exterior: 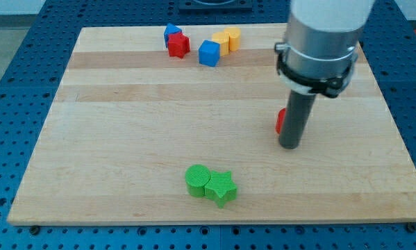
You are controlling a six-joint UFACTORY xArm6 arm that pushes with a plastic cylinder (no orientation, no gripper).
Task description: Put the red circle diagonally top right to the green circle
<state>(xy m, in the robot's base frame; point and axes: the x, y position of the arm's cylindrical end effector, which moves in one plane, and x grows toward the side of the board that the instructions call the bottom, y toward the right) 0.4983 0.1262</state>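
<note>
Nearest the view's bottom, the green circle [197,180] lies on the wooden board [124,139], touching the green star [221,187] at its right. Up and to the view's right of them, well apart, my tip [289,146] rests on the board; I carry no jaws, only a dark rod. The red circle [280,121] sits pressed against the rod's left side, mostly hidden behind it. Farthest, along the view's top, a red star [178,45] touches a blue block [171,32] behind it; a blue cube [209,53] sits beside two yellow blocks [226,40]
</note>
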